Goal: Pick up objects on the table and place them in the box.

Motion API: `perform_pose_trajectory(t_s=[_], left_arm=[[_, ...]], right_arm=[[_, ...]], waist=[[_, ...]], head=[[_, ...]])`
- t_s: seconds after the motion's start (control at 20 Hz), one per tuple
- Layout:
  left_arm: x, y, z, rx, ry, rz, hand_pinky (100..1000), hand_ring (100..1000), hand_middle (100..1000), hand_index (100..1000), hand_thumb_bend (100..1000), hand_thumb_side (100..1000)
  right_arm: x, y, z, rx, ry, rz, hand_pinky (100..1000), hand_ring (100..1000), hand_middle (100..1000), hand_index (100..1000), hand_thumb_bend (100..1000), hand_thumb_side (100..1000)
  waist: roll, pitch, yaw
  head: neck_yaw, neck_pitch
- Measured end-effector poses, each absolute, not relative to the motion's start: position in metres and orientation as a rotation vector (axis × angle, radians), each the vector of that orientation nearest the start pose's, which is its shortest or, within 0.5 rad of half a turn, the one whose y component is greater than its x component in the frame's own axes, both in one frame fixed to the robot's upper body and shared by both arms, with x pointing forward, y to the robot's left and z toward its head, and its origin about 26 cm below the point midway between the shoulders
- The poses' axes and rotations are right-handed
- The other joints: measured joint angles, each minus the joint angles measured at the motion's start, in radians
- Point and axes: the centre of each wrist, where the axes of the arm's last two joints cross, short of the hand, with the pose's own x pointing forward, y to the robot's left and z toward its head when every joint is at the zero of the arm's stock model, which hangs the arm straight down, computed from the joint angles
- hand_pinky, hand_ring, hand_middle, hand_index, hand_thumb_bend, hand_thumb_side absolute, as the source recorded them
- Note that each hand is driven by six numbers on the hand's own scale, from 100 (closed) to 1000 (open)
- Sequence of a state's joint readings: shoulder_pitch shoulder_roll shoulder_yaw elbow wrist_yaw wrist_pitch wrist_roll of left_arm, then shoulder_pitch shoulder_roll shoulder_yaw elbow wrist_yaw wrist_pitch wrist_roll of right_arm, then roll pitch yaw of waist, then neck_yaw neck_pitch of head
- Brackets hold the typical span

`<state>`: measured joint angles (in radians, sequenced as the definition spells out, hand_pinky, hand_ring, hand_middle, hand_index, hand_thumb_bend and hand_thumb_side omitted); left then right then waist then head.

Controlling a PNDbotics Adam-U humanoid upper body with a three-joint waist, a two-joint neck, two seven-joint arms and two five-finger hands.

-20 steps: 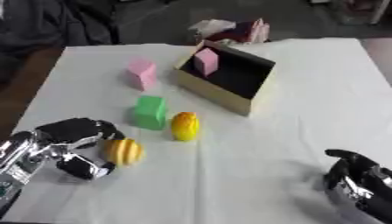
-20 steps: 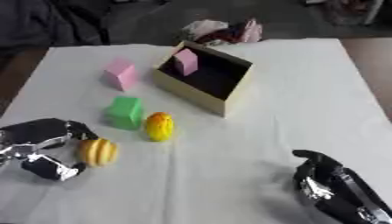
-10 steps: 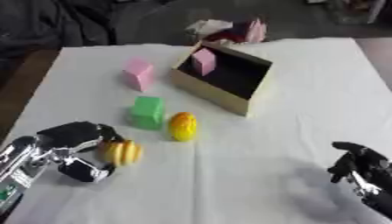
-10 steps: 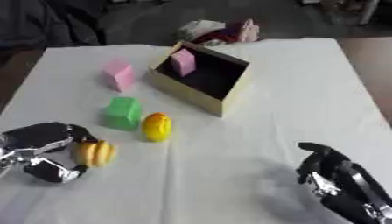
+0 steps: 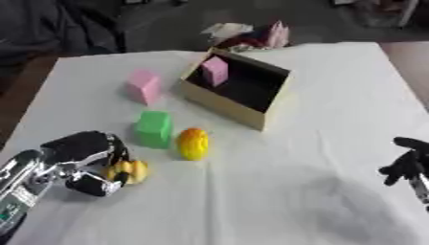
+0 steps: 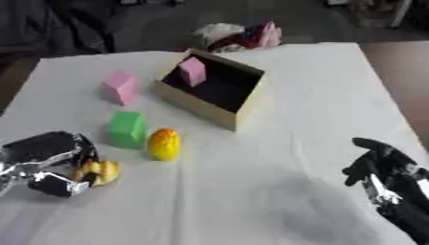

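Between the left hand's (image 5: 80, 160) curled fingers and thumb: a small orange-yellow object (image 5: 130, 171), grasped low on the white bench (image 5: 251, 191). Just beyond that hand: green block (image 5: 153, 128), yellow oval (image 5: 193, 142). Farther off: pink block (image 5: 144, 86), open box (image 5: 239, 91) holding another pink block (image 5: 214, 70). Right hand (image 6: 381, 172) relaxed, empty.

left eye, right eye: head stereo pair; look down on table (image 5: 251, 191); both share box (image 6: 243, 103)

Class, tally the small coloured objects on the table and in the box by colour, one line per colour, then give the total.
Pink blocks: 2, one on the table and one inside the box
Green block: 1
Yellow-orange objects: 2, one lying free and one at the left hand
Total: 5
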<state>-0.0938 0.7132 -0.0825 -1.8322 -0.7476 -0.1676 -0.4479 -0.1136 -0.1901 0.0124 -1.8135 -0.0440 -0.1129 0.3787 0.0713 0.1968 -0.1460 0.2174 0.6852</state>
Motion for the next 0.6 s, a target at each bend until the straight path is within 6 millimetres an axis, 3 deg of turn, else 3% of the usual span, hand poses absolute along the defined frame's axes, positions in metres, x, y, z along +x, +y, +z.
perform_pose_trajectory(t_s=[0.4, 0.6], left_arm=[[0.311, 0.308, 0.256, 0.964, -1.792, -1.589, 635, 473, 428, 606, 100, 262], [0.347, 0.296, 0.278, 0.994, -1.802, -1.6, 638, 485, 444, 621, 100, 266]], right_arm=[[0.296, -0.262, 0.091, 0.189, -1.962, 0.56, 686, 475, 491, 837, 100, 401], [0.296, -0.26, 0.091, 0.202, -1.957, 0.57, 686, 475, 491, 837, 100, 405]], waist=[[0.003, -0.01, -0.021], [0.003, -0.01, -0.041]], head=[[0.008, 0.0], [0.016, 0.0]])
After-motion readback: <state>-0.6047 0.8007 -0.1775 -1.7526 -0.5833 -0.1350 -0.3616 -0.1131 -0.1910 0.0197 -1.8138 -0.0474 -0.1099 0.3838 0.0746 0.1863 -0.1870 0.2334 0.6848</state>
